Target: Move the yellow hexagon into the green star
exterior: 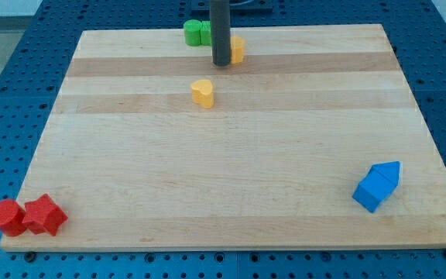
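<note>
From the one camera view, my tip [221, 63] rests on the table [231, 178] near the view's top edge, a little left of the middle. I carry no hand, only a straight dark rod, so nothing opens, closes or holds; the rod merely stands on the wood. The yellow hexagon [238, 49] sits just to the view's right of the rod, touching it or nearly so, and the rod covers its left part, so I cannot tell its full outline. On the other side of the rod, toward the view's left, lies the green star [197, 32], close to the table's top edge; the rod hides its right end, and whether it touches the hexagon behind the rod I cannot tell. Below my tip, apart from it, a yellow heart-shaped block [202, 92] lies alone on the pale wood. In the view's bottom left corner a red cylinder [6, 217] and a red star-like block [44, 215] sit side by side, touching. Near the view's bottom right two blue blocks [378, 186] are pressed together, their exact shapes hard to make out.
</note>
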Tool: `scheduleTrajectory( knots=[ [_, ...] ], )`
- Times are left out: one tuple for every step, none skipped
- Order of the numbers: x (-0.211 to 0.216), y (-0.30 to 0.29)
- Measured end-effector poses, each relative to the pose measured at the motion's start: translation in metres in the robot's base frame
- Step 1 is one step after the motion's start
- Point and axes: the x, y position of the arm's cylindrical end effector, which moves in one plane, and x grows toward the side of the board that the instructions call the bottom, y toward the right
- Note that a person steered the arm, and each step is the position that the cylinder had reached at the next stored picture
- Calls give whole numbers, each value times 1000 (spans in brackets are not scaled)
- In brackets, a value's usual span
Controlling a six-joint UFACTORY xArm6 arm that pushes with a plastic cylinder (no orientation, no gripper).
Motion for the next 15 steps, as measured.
scheduleTrajectory(
  knots=[
    [28, 4],
    [34, 45],
    [0, 83],
    [-27, 72],
    [-30, 55],
    [-29, 78],
    [-21, 86],
    [-5, 86],
    [-3, 69],
    [-8, 49],
    [-12, 28],
    [-13, 13],
    [-13, 13],
    [-13, 12],
    [-3, 24]
  ],
)
